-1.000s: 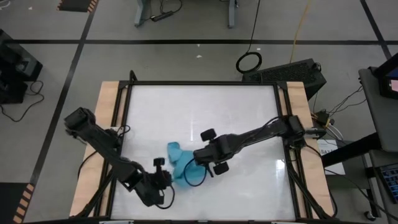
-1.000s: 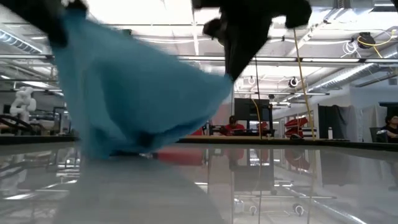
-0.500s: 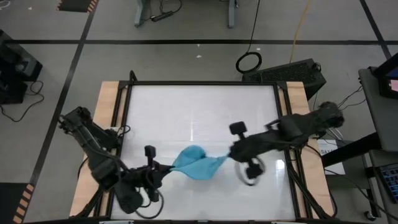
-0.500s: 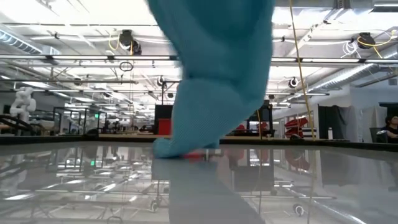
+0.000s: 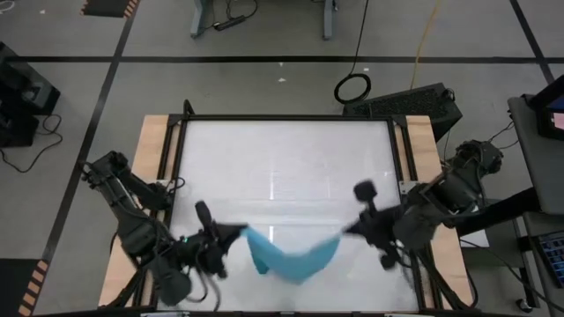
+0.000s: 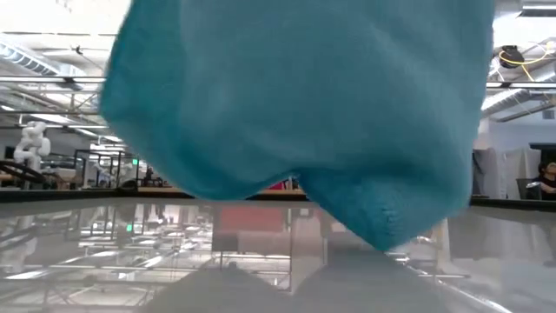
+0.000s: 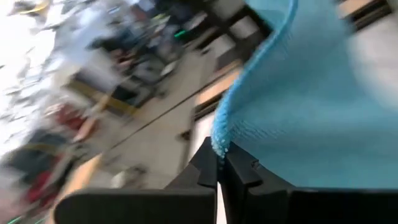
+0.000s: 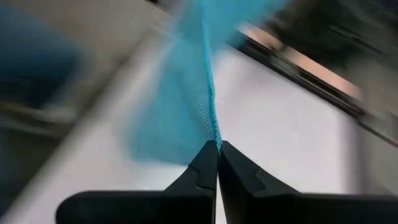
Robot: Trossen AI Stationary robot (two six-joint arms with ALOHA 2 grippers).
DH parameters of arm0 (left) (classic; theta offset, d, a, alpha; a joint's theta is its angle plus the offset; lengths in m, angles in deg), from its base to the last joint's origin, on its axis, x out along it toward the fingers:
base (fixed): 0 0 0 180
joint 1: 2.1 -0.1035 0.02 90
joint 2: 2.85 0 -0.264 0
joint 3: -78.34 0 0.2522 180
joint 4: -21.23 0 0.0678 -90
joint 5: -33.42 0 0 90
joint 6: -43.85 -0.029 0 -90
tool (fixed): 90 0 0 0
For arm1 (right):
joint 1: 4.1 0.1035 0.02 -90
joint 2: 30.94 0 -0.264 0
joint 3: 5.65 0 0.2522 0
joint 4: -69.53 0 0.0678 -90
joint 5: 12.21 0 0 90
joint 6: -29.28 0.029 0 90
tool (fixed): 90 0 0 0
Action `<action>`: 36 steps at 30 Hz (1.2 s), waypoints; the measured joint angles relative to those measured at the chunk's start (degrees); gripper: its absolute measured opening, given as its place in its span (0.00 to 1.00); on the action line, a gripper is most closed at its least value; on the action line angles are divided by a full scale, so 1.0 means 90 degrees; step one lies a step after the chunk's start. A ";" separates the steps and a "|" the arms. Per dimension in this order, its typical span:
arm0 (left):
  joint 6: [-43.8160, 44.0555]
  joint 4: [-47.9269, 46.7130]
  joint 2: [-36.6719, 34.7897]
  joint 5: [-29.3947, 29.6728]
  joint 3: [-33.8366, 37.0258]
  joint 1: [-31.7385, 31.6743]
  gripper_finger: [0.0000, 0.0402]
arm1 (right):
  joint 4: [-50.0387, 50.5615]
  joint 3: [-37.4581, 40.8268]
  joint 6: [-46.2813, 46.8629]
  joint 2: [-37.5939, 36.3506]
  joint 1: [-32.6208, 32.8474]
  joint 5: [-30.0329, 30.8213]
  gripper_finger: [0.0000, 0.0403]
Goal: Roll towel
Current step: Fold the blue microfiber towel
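You've got the towel (image 5: pixel 291 258) strung out between both arms right now, over the near part of the white bench (image 5: pixel 282 167). From overhead, your left claw (image 5: pixel 236 232) has one end of it and your right claw (image 5: pixel 345 232) has the other, so the cloth runs across between them and sags in the middle, with the low part of the belly hanging toward the near edge of the bench.

In the left wrist view your left claw (image 7: pixel 219 163) has its two dark fingers pressed together on an edge of the towel (image 7: pixel 311 112), pinching it right at the tips, and the cloth fans out wide beyond them. Same deal on the other side: in the right wrist view your right claw (image 8: pixel 217 151) is closed tight on a thin bunched edge of the towel (image 8: pixel 186 106), which spreads out past the fingertips over the bench (image 8: pixel 280 118).

The low view is basically all towel (image 6: pixel 295 113). It fills most of the frame, hanging in front of the camera with a folded corner dipping lowest, just above the shiny bench (image 6: pixel 104 269) surface. I can't tell from there whether that corner actually touches down.

Both arms come in from the two sides of the bench, the left from your left side rail and the right from the right one.
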 joint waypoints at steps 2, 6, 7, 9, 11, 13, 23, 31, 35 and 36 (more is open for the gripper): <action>0.0288 -0.0465 0.0000 0.0396 0.0000 -0.0277 0.00 | 0.0594 0.0000 0.0454 0.0000 -0.0166 0.0959 0.00; 0.1318 -0.1594 0.0000 0.0285 0.0000 -0.1038 0.00 | 0.1455 0.0047 0.1224 0.0012 -0.0716 0.1698 0.00; 0.1565 -0.1804 0.0001 0.0073 0.0000 -0.1252 0.00 | 0.1562 0.0098 0.1319 0.0014 -0.0880 0.1663 0.00; 0.1812 -0.1991 0.0073 -0.0273 0.0000 -0.1656 0.00 | 0.1670 0.0231 0.1343 0.0017 -0.1137 0.1629 0.00; 0.1785 -0.2091 0.0136 -0.0343 0.0002 -0.1939 0.00 | 0.1726 0.0407 0.1139 0.0019 -0.1350 0.1731 0.00; 0.1528 -0.2006 0.0137 -0.0295 0.0007 -0.2123 0.00 | 0.1711 0.0581 0.0972 0.0022 -0.1502 0.2087 0.00; 0.1150 -0.1548 0.0112 -0.2401 0.0124 -0.1853 0.00 | 0.0556 0.1914 0.0998 0.0015 -0.1276 -0.0436 0.00; 0.1884 -0.0065 0.0114 -0.4856 0.1750 -0.1753 0.00 | -0.2341 0.4067 0.0917 0.0015 -0.1170 -0.2844 0.00; 0.2163 0.1244 0.0115 -0.4993 0.2821 -0.1754 0.00 | -0.3617 0.5088 0.1182 0.0015 -0.1169 -0.2901 0.00; 0.2263 0.1492 0.0117 -0.5001 0.3051 -0.1747 0.00 | -0.3927 0.5317 0.1279 0.0015 -0.1169 -0.2975 0.00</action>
